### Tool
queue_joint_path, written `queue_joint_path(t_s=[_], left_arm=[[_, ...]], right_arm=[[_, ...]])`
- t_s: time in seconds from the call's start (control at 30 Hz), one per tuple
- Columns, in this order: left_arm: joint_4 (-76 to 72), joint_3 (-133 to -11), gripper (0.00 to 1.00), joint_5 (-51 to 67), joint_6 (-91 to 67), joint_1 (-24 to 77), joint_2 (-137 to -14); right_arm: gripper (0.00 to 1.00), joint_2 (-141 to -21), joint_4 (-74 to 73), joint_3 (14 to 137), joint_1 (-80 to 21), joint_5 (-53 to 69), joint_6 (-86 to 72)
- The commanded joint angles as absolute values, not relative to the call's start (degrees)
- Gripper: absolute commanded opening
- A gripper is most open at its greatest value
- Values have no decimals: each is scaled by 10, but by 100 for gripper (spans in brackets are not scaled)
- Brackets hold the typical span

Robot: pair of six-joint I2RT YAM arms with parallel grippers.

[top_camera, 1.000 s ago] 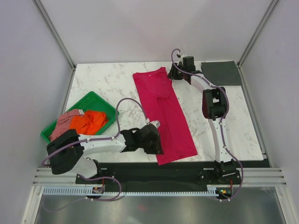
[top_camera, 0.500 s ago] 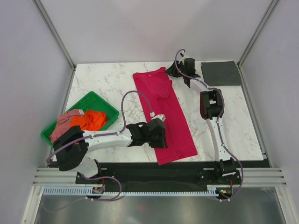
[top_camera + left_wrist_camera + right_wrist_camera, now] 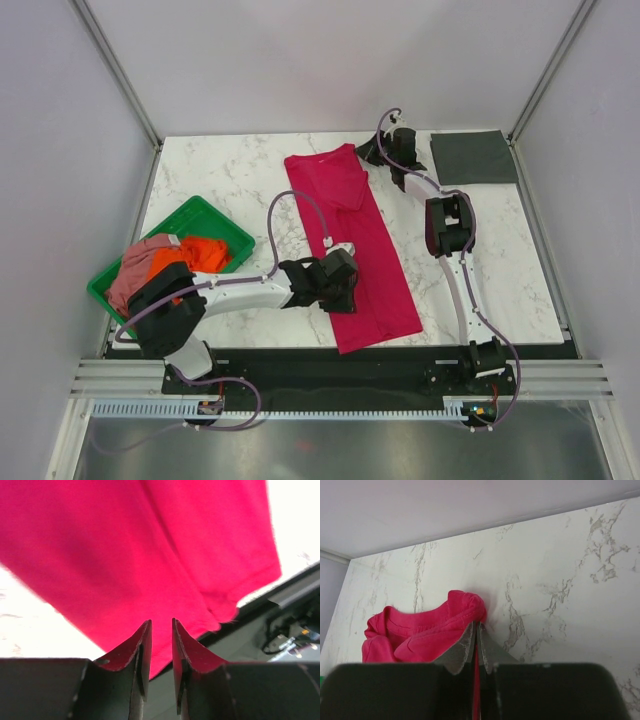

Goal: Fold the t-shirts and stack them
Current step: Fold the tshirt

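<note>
The crimson-red t-shirt (image 3: 365, 250) lies as a long narrow strip down the middle of the marble table. My left gripper (image 3: 342, 285) hovers over its near left part; in the left wrist view the jaws (image 3: 161, 621) stand slightly apart with nothing between them, the red cloth (image 3: 150, 540) below. My right gripper (image 3: 372, 152) is at the shirt's far right corner, shut on a bunched fold of red cloth (image 3: 420, 630) by the collar (image 3: 476, 624). The dark grey t-shirt (image 3: 475, 157) lies folded flat at the back right.
A green tray (image 3: 223, 218) at the left holds the crumpled orange t-shirt (image 3: 195, 258) and dusty pink t-shirt (image 3: 140, 262). The table's black front rail (image 3: 295, 605) runs just beyond the red shirt's hem. White walls close the back and sides.
My left arm has edged slightly forward over the cloth. My right gripper has shifted slightly forward at the far corner, still pinching the red cloth.
</note>
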State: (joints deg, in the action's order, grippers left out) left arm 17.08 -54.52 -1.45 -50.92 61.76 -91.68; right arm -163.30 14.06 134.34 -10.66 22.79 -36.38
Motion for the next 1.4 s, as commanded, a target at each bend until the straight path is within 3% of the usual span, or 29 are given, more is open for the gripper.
queue_joint_path(t_s=[0.0, 0.07, 0.5, 1.0, 1.37], left_arm=[[192, -522, 30, -39, -498, 588, -909], [209, -504, 30, -47, -492, 574, -905], [221, -494, 29, -70, -444, 509, -882], [279, -504, 35, -67, -442, 468, -715], [199, -497, 31, -26, -449, 483, -826]], right_arm=[[6, -1637, 162, 1357, -106, 207, -370], [0, -1625, 160, 1340, -105, 194, -365], [0, -1544, 173, 1223, -72, 172, -436], [0, -1524, 228, 1167, -28, 183, -583], [0, -1554, 186, 1188, -4, 181, -542]])
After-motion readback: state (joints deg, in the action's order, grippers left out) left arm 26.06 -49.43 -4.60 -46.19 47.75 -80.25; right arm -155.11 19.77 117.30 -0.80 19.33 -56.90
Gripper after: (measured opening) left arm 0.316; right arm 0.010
